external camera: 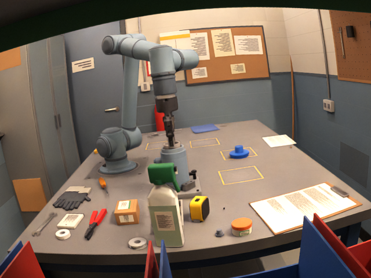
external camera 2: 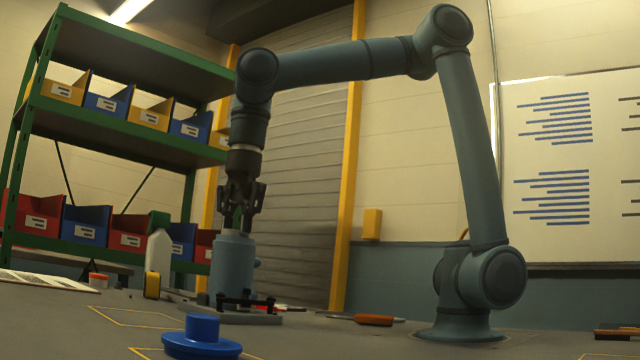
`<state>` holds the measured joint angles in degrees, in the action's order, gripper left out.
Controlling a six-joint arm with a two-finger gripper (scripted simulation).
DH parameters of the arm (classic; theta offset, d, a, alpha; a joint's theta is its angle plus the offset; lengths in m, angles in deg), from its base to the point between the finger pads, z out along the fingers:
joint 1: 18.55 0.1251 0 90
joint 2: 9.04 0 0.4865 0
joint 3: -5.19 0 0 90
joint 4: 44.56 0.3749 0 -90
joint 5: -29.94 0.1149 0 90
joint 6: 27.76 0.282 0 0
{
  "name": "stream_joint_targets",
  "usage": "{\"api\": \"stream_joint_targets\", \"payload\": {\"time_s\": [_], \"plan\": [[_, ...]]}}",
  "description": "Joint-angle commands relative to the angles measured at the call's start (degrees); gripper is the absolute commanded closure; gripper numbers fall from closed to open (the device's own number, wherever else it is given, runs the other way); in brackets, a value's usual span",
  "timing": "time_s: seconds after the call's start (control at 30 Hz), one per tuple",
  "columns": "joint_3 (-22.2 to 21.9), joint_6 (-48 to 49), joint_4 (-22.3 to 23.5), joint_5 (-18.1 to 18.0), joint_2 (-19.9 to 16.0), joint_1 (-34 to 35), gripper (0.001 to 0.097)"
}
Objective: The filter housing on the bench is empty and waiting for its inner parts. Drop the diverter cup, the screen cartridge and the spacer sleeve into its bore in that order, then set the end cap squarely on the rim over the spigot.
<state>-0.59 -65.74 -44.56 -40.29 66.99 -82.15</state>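
Observation:
A pale spacer sleeve is mostly hidden inside the bore of the filter housing; only its top shows above the rim. The sleeve is held by my gripper, which stands straight above the housing with its fingers closed on it. The blue-grey housing stands upright in a clamp fixture near the middle of the bench. A green-capped spray bottle hides its lower front in the side camera. The blue end cap sits in a yellow-outlined square to the right. The diverter cup and screen cartridge are not visible.
An orange-lidded tub sits near the front edge. A yellow tape measure, small box, pliers, gloves, a wrench and tape rolls lie around the front left. A clipboard lies front right. Three yellow squares are empty.

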Motion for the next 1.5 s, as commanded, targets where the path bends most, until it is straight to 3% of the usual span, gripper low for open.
{"api": "stream_joint_targets", "payload": {"time_s": [0.0, 0.4, 0.73, 0.77, 1.2, 1.47], "plan": [[0.1, 0.0, 0.0, 0.0, 0.1, 0.0, 0.0901], [0.1, 0.0, 0.0, 0.0, 0.1, 0.0, 0.0901], [0.1, 0.0, 0.0, 0.0, 0.0, 0.0, 0.0234], [0.1, 0.0, 0.0, 0.0, 0.0, 0.0, 0.0201], [0.2, 0.0, 0.0, -0.2, 0.1, 0.0, 0.0201], [2.5, 0.0, 0.0, -3.2, 0.8, 0.0, 0.0201]]}}
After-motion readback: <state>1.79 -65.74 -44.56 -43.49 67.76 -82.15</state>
